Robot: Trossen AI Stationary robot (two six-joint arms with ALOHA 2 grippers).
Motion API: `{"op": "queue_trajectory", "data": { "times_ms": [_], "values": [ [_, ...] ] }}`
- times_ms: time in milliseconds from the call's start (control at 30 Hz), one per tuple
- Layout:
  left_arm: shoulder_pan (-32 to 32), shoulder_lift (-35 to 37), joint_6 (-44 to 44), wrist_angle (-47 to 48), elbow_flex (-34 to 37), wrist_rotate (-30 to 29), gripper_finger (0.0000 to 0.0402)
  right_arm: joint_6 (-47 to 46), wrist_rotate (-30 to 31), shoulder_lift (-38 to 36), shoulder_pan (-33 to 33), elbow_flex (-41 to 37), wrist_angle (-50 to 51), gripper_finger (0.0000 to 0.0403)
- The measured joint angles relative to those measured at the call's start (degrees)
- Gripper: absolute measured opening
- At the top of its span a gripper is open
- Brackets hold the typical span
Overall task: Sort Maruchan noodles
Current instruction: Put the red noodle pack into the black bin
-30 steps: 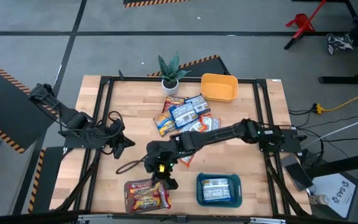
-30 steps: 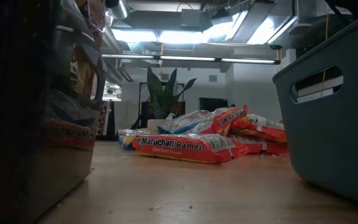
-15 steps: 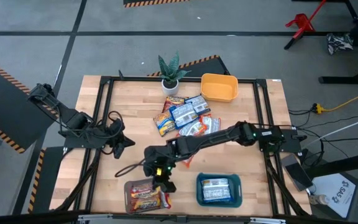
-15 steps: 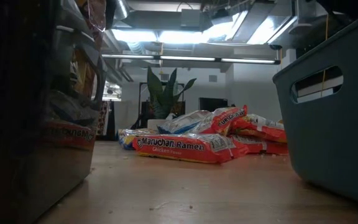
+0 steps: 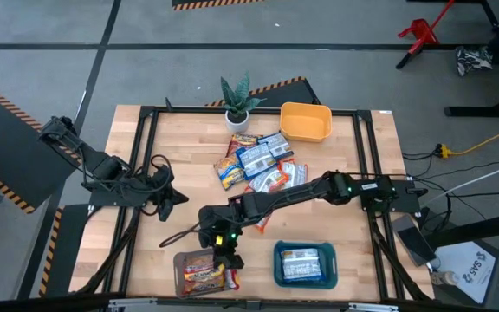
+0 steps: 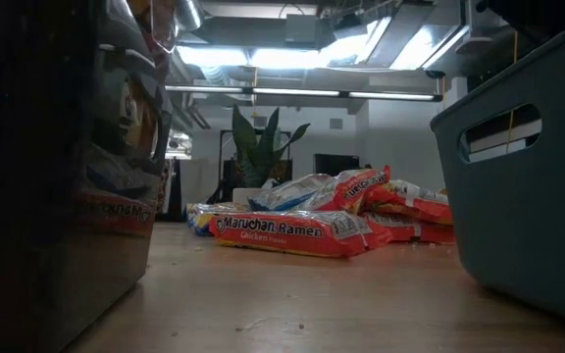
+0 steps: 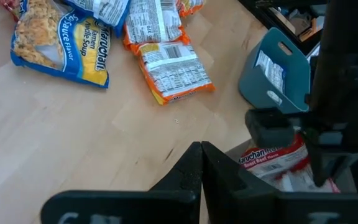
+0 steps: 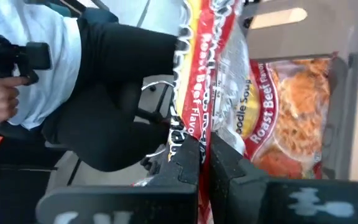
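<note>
My left gripper point(image 5: 178, 198) is idling closed at the table's left edge. My right gripper point(image 5: 223, 254) is pinching a red packet point(image 8: 194, 81) over the brown tray point(image 5: 178, 275); I am aiming to release low and flat. Unsorted noodles point(image 5: 258, 160) are waiting mid-table.

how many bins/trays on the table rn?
3. The yellow tray sits at the far edge beside the potted plant; the teal bin sits at the near edge, right of centre; the brown tray sits at the near edge, left of the teal bin.
</note>
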State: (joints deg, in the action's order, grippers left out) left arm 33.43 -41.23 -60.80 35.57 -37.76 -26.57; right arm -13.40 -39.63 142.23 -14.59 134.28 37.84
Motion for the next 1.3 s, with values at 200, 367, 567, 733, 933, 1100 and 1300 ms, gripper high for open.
{"op": "queue_trajectory", "data": {
  "times_ms": [200, 367, 567, 733, 933, 1100, 1300],
  "values": [
    [0.0, 0.02, 0.04, 0.0, 0.0, 0.0, 0.0, -0.53, -0.95, 0.45, 0.0, -0.02, 0.29, 0.0],
    [0.0, 0.0, 0.07, 0.01, 0.0, 0.0, 0.0, -2.74, -2.52, 0.57, 0.0, -0.02, -0.19, 0.0002],
    [0.0, 0.0, 0.06, 0.02, 0.0, 0.0, 0.0, -2.85, -1.96, 0.57, 0.0, -0.02, -0.33, 0.0028],
    [0.0, 0.0, 0.04, 0.0, 0.0, 0.02, 0.0, -2.84, -1.78, 0.57, 0.0, -0.02, -0.28, 0.0069],
    [0.0, 0.0, 0.04, 0.02, 0.0, 0.02, 0.0, 0.41, 4.7, 0.57, 0.33, -0.02, -0.91, 0.0112],
    [0.0, 0.0, 0.04, 0.02, 0.0, 0.02, 0.0, 0.58, 6.15, 0.53, 0.9, 0.0, -1.99, 0.0119],
    [0.0, 0.0, 0.04, 0.02, 0.0, -0.13, 0.0, 0.98, 10.36, 0.53, 0.56, 0.0, -1.77, 0.0119]
  ]
}}
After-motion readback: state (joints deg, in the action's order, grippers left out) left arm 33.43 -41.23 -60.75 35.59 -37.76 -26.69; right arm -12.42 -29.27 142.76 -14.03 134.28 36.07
